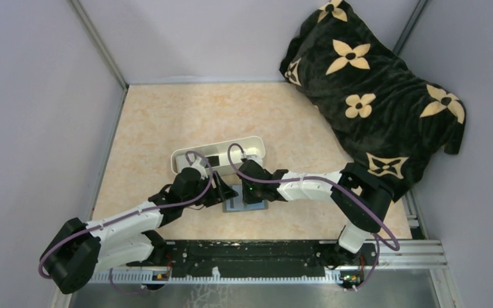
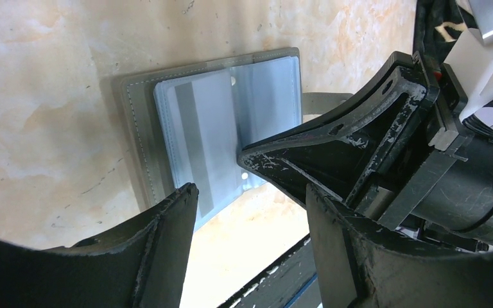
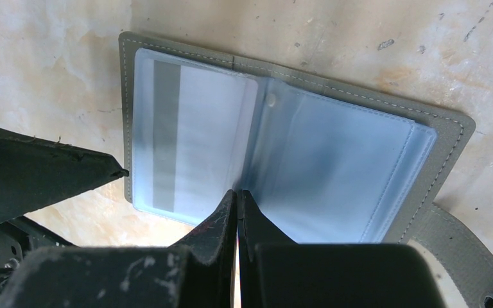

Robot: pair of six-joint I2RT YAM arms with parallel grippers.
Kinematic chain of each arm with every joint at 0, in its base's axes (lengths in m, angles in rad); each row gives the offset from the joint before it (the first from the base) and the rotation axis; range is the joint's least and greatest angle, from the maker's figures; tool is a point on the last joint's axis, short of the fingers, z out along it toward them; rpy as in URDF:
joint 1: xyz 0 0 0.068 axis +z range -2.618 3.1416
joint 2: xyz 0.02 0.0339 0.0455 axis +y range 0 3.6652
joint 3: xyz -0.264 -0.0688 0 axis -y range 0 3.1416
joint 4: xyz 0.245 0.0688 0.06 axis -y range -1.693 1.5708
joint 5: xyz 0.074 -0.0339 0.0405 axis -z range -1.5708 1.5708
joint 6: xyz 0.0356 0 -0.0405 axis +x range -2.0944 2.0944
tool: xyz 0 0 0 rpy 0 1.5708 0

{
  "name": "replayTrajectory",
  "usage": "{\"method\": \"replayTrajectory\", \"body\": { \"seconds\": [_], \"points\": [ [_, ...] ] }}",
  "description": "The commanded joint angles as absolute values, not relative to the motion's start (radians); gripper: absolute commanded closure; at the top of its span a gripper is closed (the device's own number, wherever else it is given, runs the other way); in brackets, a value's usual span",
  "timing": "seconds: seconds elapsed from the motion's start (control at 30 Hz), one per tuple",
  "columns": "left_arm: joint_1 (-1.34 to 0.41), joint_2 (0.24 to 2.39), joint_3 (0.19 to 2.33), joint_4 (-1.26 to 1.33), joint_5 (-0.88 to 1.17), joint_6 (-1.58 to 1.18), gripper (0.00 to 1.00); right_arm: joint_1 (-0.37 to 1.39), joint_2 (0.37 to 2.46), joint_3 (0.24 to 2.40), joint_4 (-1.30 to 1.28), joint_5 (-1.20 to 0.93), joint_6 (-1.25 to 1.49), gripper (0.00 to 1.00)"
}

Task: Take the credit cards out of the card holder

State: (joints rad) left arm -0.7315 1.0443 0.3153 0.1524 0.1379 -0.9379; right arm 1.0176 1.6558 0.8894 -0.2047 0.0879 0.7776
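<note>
Holder (image 3: pixel 346 167) lies open near the middle of the counter's (image 1: pixel 167 128) near edge, a striped card (image 3: pixel 192 141) pocketed on the left hand's side; right hand (image 3: pixel 238 205), fingers together, tips at the fold, probably pins it so the left hand (image 2: pixel 250 192), fingers apart, can draw the card.

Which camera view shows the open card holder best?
The right wrist view: both open halves of the card holder and a pale striped card in one pocket. In the left wrist view the right claw covers part; the top view shows only a small patch.
</note>
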Motion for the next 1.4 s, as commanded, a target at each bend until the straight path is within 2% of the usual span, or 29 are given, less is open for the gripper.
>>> {"method": "replayTrajectory", "body": {
  "seconds": [0.0, 0.37, 1.37],
  "points": [
    [-0.736, 1.022, 0.306, 0.138, 0.118, -0.915, 0.31, 1.011, 1.646, 0.888, -0.170, 0.085, 0.764, 1.00],
    [-0.736, 1.003, 0.286, 0.129, 0.107, -0.917, 0.31, 1.011, 1.679, 0.903, -0.172, 0.081, 0.761, 1.00],
    [-0.736, 1.146, 0.303, 0.266, 0.169, -0.930, 0.31, 1.011, 1.670, 0.890, -0.173, 0.077, 0.759, 1.00]
  ]
}}
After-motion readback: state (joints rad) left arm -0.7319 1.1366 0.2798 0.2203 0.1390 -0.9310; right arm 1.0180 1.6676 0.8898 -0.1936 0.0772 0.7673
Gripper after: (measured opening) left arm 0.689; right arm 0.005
